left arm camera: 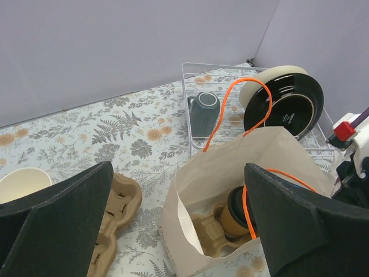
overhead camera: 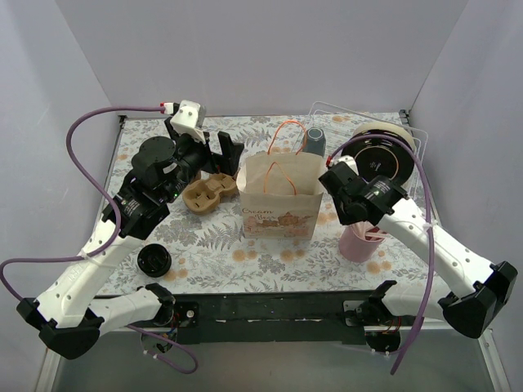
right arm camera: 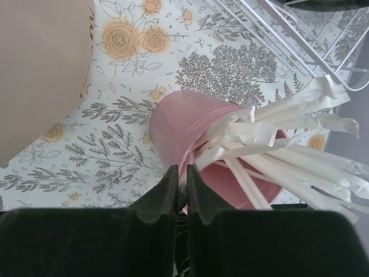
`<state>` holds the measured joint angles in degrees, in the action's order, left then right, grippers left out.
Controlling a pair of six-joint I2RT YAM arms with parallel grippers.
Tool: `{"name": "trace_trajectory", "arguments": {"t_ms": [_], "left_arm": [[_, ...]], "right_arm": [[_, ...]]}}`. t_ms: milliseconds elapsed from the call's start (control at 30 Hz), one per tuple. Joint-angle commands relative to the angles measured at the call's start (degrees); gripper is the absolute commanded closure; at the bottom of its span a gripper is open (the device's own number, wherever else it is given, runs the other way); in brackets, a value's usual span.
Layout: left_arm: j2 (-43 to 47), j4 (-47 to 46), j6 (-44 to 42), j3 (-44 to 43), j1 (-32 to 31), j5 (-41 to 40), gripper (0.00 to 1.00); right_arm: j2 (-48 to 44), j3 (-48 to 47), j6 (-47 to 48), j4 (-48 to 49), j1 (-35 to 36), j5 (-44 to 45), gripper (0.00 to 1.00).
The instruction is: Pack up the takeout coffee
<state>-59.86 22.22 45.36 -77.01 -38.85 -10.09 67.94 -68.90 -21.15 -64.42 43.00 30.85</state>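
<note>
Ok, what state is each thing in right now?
Paper bag, upright, open.
Coffee cup, lidded, inside the bag.
Grey mug, upside down in the rack.
Black plate, on edge in the rack.
Pink cup, upright, holding straws.
Spare cup tray, empty, on the table.
Left gripper, open, empty.
Right gripper, nearly shut beside the straws.

Paper bag (overhead camera: pixel 280 204), front panel: brown script lettering, of which the first word reads "Cream" — the line beneath is too small to make out. Black plate (left arm camera: pixel 286 86) — small white print, illegible.
</note>
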Motion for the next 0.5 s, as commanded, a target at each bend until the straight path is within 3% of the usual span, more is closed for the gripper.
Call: {"name": "trace_trajectory", "arguments": {"t_ms": [0, 200, 467], "left_arm": [[0.3, -0.3, -1.3, -1.9, 0.0, -1.1, 0.02], [0.7, -1.3, -1.5, -0.6, 0.0, -1.3, 0.02], [1.3, -2.5, -1.5, 0.5, 0.0, -1.1, 0.02]], "right_arm": [[0.3, -8.2, 3.0, -3.0, -0.4, 0.7, 0.9], [2.0, -19.1, 6.8, -10.5, -0.6, -1.0, 0.95], [-0.1, -26.0, 4.0, -10.3, -1.3, -0.9, 0.96]]}}
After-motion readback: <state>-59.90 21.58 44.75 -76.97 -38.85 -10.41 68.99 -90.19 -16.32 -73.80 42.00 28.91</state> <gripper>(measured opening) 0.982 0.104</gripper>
